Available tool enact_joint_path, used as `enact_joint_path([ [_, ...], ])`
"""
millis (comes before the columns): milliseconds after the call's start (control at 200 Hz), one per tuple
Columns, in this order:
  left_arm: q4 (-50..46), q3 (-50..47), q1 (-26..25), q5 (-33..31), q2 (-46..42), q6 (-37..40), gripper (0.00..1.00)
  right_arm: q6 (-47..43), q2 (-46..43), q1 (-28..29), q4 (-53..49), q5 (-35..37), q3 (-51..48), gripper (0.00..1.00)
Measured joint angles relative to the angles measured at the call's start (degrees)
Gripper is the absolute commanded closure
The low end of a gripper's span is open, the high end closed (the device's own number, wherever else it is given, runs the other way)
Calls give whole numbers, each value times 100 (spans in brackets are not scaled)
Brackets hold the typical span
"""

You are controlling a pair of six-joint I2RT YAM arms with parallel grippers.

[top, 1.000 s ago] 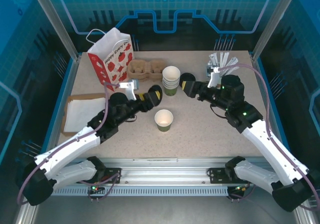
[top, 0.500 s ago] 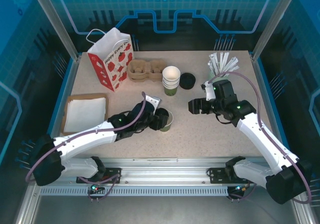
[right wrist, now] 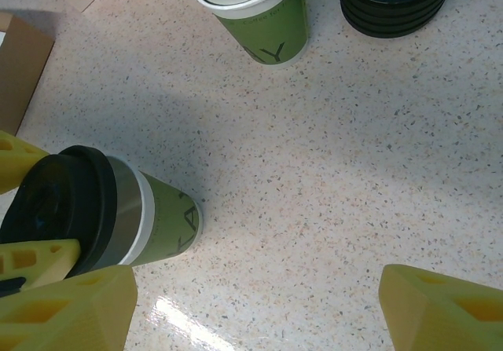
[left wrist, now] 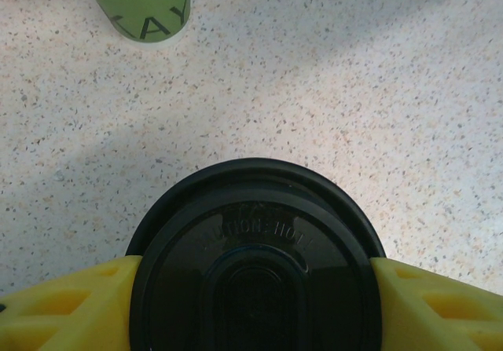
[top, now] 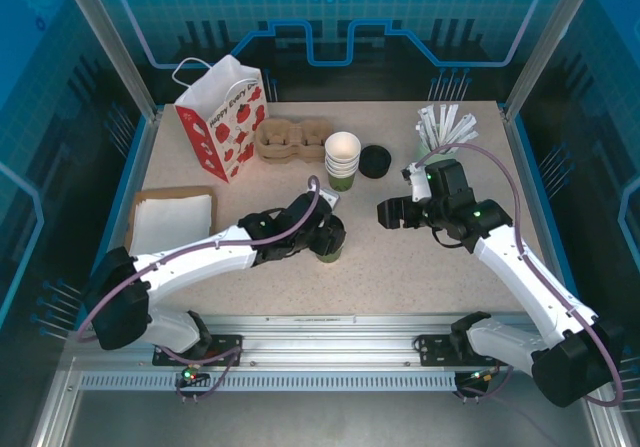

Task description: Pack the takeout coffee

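Small olive-green paper cup (right wrist: 167, 219) w/ round black plastic lid (left wrist: 255, 233) held just above it stands open mid speckled beige table (top: 420, 267). Left gripper (left wrist: 255, 284) pinches lid edge betw. yellow fingers (left wrist: 71, 304); right gripper (right wrist: 255, 288) hangs spread. Cup prob. light, thin-walled, crushable; lid isn't on yet, so hold wall below rim

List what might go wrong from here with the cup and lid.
1. The left end effector grips only the lid, not the cup. If the lid doesn't get snapped fully on, lifting may pull it off or drop the cup.
2. Nothing steadies the cup, so an off-centre push could tip it.
3. The stack of cups stands close behind, and a wide swing might knock it.
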Motion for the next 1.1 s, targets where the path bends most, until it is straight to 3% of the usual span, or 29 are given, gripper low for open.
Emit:
enact_joint_path([
  [1100,-361,415,-74,-33,511,142,30,-7,-4,0,0,22,-87,18],
])
